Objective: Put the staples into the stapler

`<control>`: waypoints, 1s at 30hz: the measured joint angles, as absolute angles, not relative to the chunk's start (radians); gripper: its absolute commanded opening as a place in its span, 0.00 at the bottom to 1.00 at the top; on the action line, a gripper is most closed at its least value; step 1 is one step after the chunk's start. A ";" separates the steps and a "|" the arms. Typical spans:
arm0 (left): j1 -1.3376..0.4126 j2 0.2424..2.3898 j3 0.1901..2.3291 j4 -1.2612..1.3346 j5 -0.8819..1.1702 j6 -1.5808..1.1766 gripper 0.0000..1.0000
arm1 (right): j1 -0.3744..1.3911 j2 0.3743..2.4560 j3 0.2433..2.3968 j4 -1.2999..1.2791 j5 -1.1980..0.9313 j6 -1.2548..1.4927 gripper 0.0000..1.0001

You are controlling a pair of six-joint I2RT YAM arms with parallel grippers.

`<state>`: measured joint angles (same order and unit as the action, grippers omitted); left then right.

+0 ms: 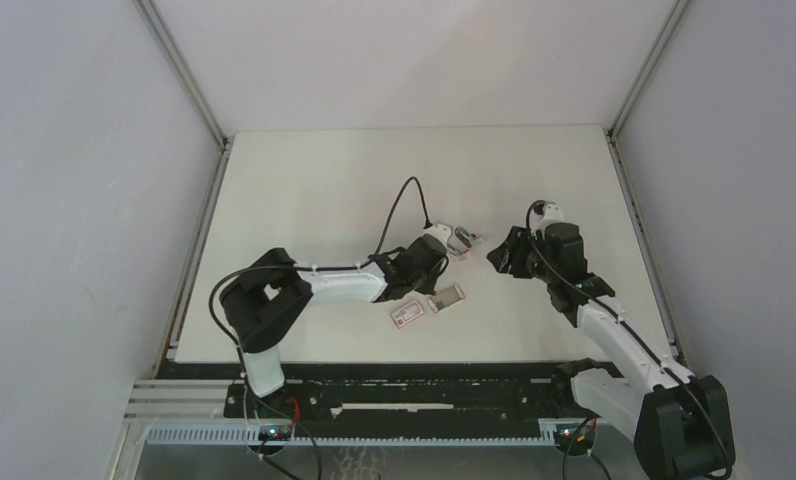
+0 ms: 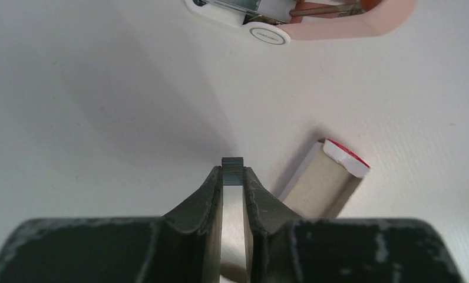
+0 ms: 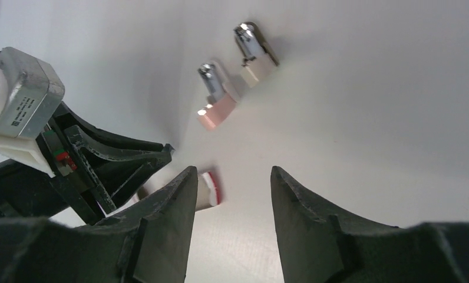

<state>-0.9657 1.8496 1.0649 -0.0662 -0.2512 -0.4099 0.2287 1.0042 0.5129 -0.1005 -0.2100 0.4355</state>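
Observation:
A short dark-grey strip of staples (image 2: 232, 163) is pinched between the tips of my left gripper (image 2: 233, 172), which hangs just above the table. The small pink-and-white stapler (image 2: 314, 23) lies hinged open beyond it, its metal channel showing. From above, the left gripper (image 1: 436, 250) sits just left of the stapler (image 1: 464, 241). My right gripper (image 1: 496, 257) hovers on the stapler's right, open with nothing between its fingers. In the right wrist view the stapler's pink arm (image 3: 216, 111) and white arm (image 3: 257, 63) stand apart.
The open cardboard staple tray (image 1: 448, 297) lies near the left gripper, and its red-and-white end (image 2: 345, 156) shows to the right of the fingers. The white box with a red label (image 1: 406, 316) lies nearer the table's front edge. Metal frame rails line both sides.

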 measured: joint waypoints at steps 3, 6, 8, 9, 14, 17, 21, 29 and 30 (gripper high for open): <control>-0.955 1.772 1.017 -0.049 -0.225 -0.437 0.18 | 0.228 0.949 0.513 -0.100 -0.255 0.444 0.53; -0.924 1.646 0.947 0.010 -0.165 -0.472 0.18 | 0.221 0.893 0.510 -0.088 -0.321 0.458 0.60; -0.893 1.563 0.898 0.067 -0.113 -0.496 0.18 | 0.215 0.852 0.501 -0.061 -0.376 0.471 0.65; -0.874 1.517 0.869 0.102 -0.081 -0.512 0.18 | 0.211 0.830 0.492 -0.041 -0.410 0.479 0.67; -0.781 1.342 0.719 0.297 0.116 -0.591 0.18 | 0.199 0.755 0.465 0.065 -0.570 0.537 0.71; -0.750 1.257 0.641 0.394 0.228 -0.631 0.18 | 0.199 0.740 0.453 0.169 -0.671 0.598 0.73; -0.739 1.160 0.583 0.508 0.353 -0.683 0.18 | 0.231 0.739 0.437 0.302 -0.741 0.679 0.74; -0.736 1.034 0.552 0.709 0.509 -0.760 0.19 | 0.413 0.742 0.435 0.496 -0.739 0.776 0.71; -0.736 1.029 0.551 0.730 0.521 -0.769 0.19 | 0.432 0.742 0.435 0.517 -0.734 0.786 0.70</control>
